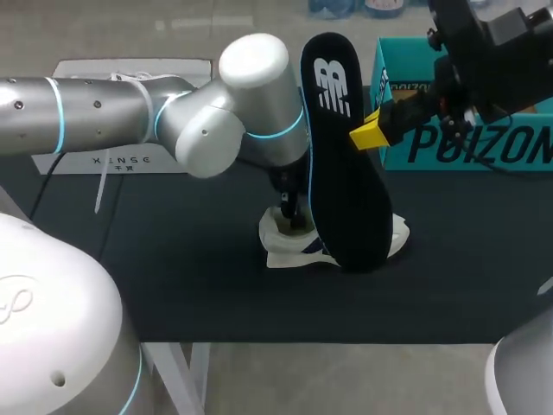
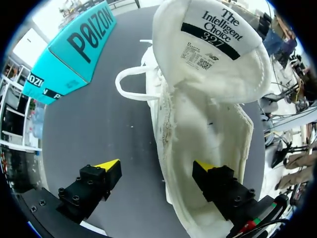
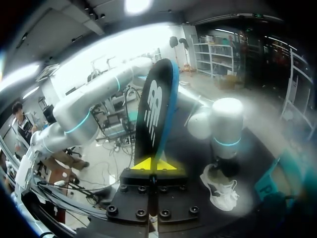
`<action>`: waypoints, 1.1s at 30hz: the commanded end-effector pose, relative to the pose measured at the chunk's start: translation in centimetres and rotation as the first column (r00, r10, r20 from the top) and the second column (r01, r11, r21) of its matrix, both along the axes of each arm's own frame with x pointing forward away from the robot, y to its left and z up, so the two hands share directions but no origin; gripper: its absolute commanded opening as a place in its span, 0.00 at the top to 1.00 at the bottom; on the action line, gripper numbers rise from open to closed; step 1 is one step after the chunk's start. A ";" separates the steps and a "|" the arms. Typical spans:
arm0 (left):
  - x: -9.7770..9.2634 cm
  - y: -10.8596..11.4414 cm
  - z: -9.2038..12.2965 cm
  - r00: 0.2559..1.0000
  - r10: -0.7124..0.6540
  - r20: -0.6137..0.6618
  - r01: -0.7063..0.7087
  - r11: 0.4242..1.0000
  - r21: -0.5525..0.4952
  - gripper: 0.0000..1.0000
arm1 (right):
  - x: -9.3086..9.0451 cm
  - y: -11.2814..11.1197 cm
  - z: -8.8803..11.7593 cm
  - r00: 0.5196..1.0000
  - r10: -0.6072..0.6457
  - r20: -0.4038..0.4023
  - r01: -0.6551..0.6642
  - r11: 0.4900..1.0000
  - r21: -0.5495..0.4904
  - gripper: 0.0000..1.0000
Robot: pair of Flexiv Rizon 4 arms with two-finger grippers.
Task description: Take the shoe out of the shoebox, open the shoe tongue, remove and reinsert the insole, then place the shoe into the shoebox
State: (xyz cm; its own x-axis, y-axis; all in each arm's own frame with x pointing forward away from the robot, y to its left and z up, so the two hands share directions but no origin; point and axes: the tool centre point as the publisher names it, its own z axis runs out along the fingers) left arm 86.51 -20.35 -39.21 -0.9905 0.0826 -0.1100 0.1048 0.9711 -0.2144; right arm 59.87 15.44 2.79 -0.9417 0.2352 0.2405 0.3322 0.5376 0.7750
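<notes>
Right gripper [image 3: 149, 164]: the yellow tips are pressed together, clamped on one edge of the insole.
Insole [image 1: 344, 164]: black, held upright over the shoe; whether its lower end touches the shoe cannot be told.
Left gripper [image 2: 156, 166]: the fingers are spread wide, one set inside the shoe's opening, the other outside it above the table.
Shoe [image 2: 208, 124]: white, laid on the table.
Tongue [image 2: 218, 44]: folded back, its inner label exposed.
Shoebox [image 1: 467, 121]: teal, placed behind the shoe, apart from it.
Table [image 1: 173, 259]: covered in dark material.

left arm [image 1: 95, 112]: silver tubes, cyan rings | jaws: black, screwed, yellow tips
</notes>
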 end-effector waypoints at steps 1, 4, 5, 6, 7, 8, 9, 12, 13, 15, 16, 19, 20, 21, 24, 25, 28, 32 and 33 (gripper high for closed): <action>0.2 0.0 -0.3 1.000 -0.010 -0.019 0.010 1.000 0.002 1.00 | 0.2 0.2 0.1 1.000 0.002 -0.003 -0.002 1.000 -0.005 1.00; -0.1 -0.1 -0.6 0.999 -0.021 -0.037 0.021 1.000 0.005 1.00 | 0.2 0.2 0.1 1.000 0.002 -0.003 -0.002 1.000 -0.005 1.00; -0.2 -0.1 -0.6 0.999 -0.021 -0.038 0.022 1.000 0.006 1.00 | 0.2 0.2 0.1 1.000 0.002 -0.003 -0.002 1.000 -0.005 1.00; -0.3 -0.1 -0.7 0.999 -0.023 -0.039 0.023 1.000 0.006 1.00 | 0.2 0.2 0.1 1.000 0.002 -0.003 -0.002 1.000 -0.005 1.00; -0.3 -0.1 -0.7 0.999 -0.028 -0.045 0.028 1.000 0.003 1.00 | 0.2 0.2 0.1 1.000 0.002 -0.003 -0.002 1.000 -0.005 1.00; -0.4 -0.1 -0.7 0.998 -0.029 -0.047 0.029 1.000 0.002 1.00 | 0.2 0.2 0.1 1.000 0.002 -0.003 -0.002 1.000 -0.005 1.00; -0.5 -0.1 -0.7 0.998 -0.031 -0.047 0.031 1.000 0.003 1.00 | 0.2 0.2 0.1 1.000 0.002 -0.003 -0.002 1.000 -0.005 1.00; -0.7 0.0 -0.7 0.998 -0.039 -0.050 0.040 0.999 0.002 1.00 | 0.2 0.2 0.1 1.000 0.002 -0.003 -0.002 1.000 -0.005 1.00; -0.7 0.0 -0.7 0.998 -0.043 -0.055 0.043 0.999 0.000 1.00 | 0.2 0.2 0.1 1.000 0.002 -0.003 -0.002 1.000 -0.005 1.00; -0.9 0.1 -0.8 0.996 -0.052 -0.071 0.052 0.999 -0.004 1.00 | 0.2 0.2 0.1 1.000 0.002 -0.003 -0.002 1.000 -0.005 1.00; -0.9 0.1 -0.9 0.995 -0.056 -0.078 0.056 0.998 -0.006 1.00 | 0.2 0.2 0.1 1.000 0.002 -0.003 -0.002 1.000 -0.005 1.00; -1.0 0.3 -1.0 0.994 -0.063 -0.086 0.062 0.998 -0.011 1.00 | 0.2 0.2 0.1 1.000 0.002 -0.003 -0.002 1.000 -0.005 1.00; -1.0 0.4 -0.9 0.994 -0.066 -0.089 0.065 0.998 -0.013 1.00 | 0.2 0.2 0.1 1.000 0.002 -0.003 -0.002 1.000 -0.005 1.00; -1.0 0.5 -0.8 0.993 -0.073 -0.090 0.072 0.997 -0.016 1.00 | 0.2 0.2 0.1 1.000 0.002 -0.003 -0.002 1.000 -0.005 1.00; -0.8 0.7 -0.2 0.990 -0.105 -0.089 0.103 0.994 -0.028 1.00 | 0.2 0.2 0.1 1.000 0.002 -0.003 -0.002 1.000 -0.005 1.00; -0.7 0.8 0.0 0.990 -0.115 -0.087 0.113 0.993 -0.030 1.00 | 0.2 0.2 0.1 1.000 0.002 -0.003 -0.002 1.000 -0.005 1.00; -0.2 1.1 1.2 0.983 -0.170 -0.075 0.168 0.985 -0.033 1.00 | 0.2 0.2 0.1 1.000 0.002 -0.003 -0.002 1.000 -0.005 1.00; 0.8 1.4 3.0 0.969 -0.241 -0.047 0.241 0.970 -0.010 1.00 | 0.2 0.2 0.1 1.000 0.002 -0.003 -0.002 1.000 -0.005 1.00; 1.0 1.4 3.5 0.964 -0.263 -0.039 0.264 0.965 -0.002 1.00 | 0.2 0.2 0.1 1.000 0.002 -0.003 -0.002 1.000 -0.005 1.00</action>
